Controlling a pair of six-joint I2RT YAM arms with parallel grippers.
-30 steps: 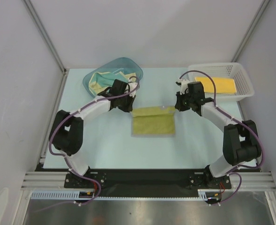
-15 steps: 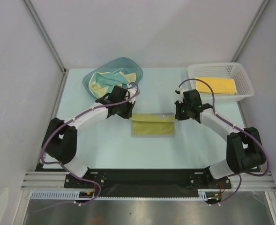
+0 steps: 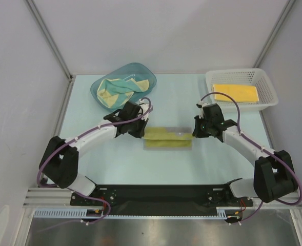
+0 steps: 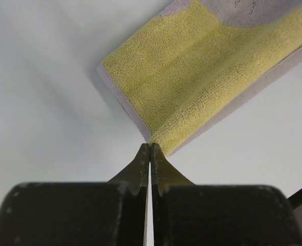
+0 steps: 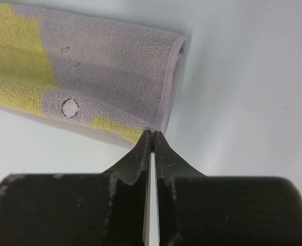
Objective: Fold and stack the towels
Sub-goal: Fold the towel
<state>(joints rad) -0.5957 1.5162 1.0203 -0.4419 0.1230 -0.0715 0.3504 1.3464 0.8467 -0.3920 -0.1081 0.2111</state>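
The olive-yellow towel is nubby terry cloth with a smoother grey hem; the desk is smooth and matt; the eleven-o'clock tub is glossy translucent plastic.

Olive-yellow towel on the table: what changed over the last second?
The left gripper and right gripper, each shut on a corner of the olive-yellow towel, drew back toward the robot, folding its far edge over; it now shows as a narrower strip. The teal tub, its towels, the white basket and its yellow towel stayed put.
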